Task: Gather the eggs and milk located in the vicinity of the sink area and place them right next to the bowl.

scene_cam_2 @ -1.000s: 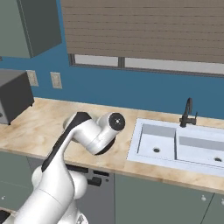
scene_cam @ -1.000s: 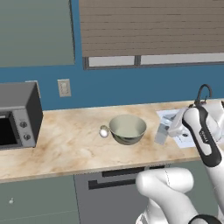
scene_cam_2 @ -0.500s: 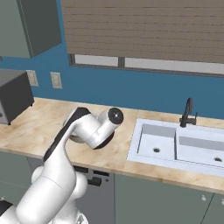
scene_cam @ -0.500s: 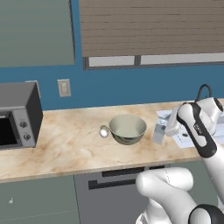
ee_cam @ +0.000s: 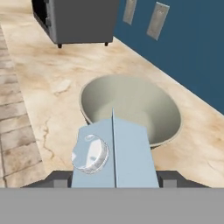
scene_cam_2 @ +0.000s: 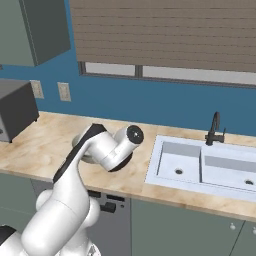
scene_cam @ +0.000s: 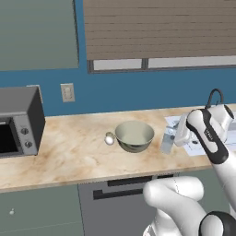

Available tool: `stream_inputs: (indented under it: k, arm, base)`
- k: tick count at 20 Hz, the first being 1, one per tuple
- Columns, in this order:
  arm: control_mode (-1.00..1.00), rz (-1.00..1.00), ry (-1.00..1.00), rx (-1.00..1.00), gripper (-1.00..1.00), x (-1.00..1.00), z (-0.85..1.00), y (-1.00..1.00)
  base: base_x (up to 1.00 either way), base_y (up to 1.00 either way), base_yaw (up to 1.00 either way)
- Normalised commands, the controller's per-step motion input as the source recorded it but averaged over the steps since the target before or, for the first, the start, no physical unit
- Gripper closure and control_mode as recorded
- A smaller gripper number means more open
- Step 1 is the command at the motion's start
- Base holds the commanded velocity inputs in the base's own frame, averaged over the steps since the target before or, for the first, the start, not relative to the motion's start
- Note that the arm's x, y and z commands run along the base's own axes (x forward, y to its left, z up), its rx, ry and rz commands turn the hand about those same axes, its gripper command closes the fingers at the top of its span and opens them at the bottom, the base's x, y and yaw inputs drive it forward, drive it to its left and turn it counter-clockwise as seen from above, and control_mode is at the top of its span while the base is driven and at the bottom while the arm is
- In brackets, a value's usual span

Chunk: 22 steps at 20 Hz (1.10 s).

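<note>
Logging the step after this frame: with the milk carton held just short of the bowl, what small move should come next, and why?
Probably lower the milk carton to the counter and open the fingers. The carton sits between the gripper fingers, upright and close beside the bowl, with the egg already on the bowl's other side.

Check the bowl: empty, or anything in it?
Empty. The bowl shows a bare pale inside in the hand view; the egg lies outside, against its rim.
</note>
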Motion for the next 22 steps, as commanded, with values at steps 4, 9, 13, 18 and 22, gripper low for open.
stream_inputs:
  k: [4,9,13,18,22]
  arm:
    - [-1.00,0.05,0.00,-0.01,1.00,0.00,-0.16,0.00]
    - [-1.00,0.04,0.00,-0.01,1.00,0.09,-0.12,0.00]
    - [-1.00,0.04,0.00,0.00,1.00,0.13,-0.09,0.00]
    - [-1.00,0.04,0.00,-0.01,1.00,0.08,-0.15,0.00]
    - [-1.00,0.04,0.00,-0.02,1.00,0.04,-0.27,0.00]
  base:
    - [0.00,0.00,0.00]
    - [0.00,0.00,0.00]
    - [0.00,0.00,0.00]
    - [0.00,0.00,0.00]
    - [0.00,0.00,0.00]
